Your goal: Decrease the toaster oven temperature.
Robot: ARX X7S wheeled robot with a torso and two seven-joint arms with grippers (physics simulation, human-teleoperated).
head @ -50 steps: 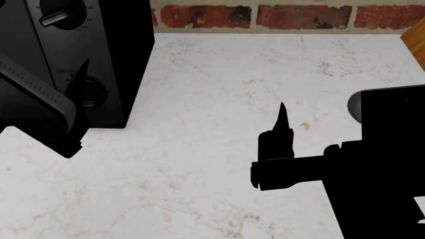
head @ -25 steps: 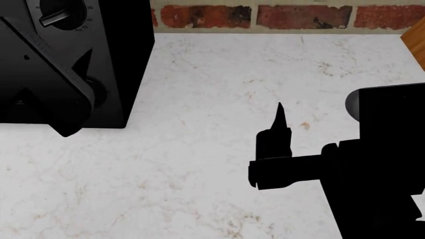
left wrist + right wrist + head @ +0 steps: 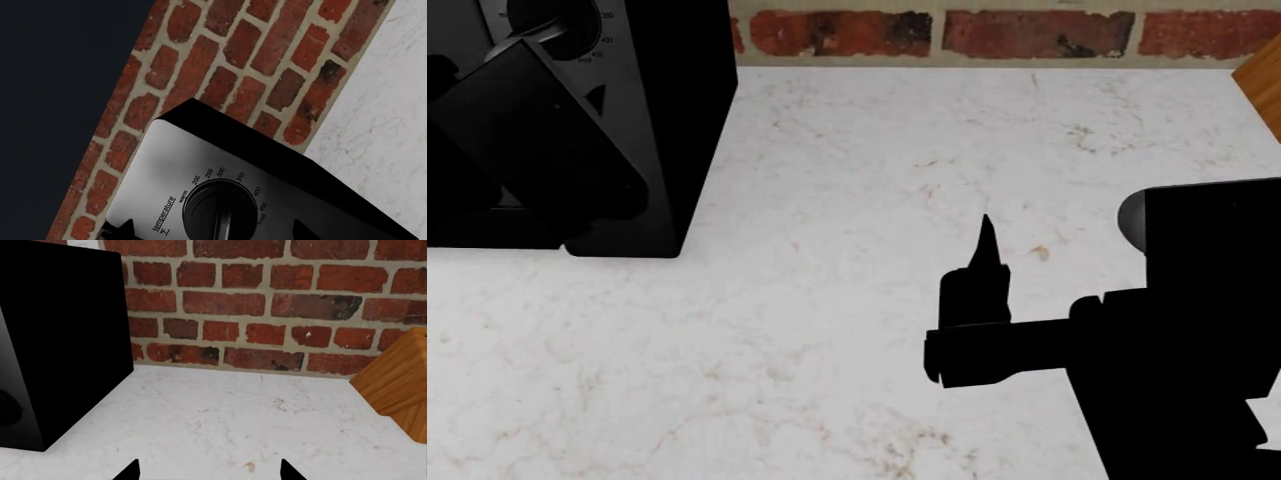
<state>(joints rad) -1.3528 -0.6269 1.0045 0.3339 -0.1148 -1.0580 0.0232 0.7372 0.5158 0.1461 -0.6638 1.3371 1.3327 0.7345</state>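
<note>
The black toaster oven stands at the back left of the counter. Its grey side panel carries the temperature knob, marked from warm to 450 and broil. My left gripper is open right in front of this knob, with one fingertip on each side of it and not closed on it. In the head view my left arm covers most of the panel. My right gripper is open and empty above the counter, well right of the oven; its fingertips show in the right wrist view.
A red brick wall runs behind the white marble counter. A wooden knife block stands at the back right, its corner showing in the head view. The oven's black side shows in the right wrist view.
My left arm has moved up and back along the oven's panel, from the lower knob to the temperature knob. The right arm has hardly moved.
</note>
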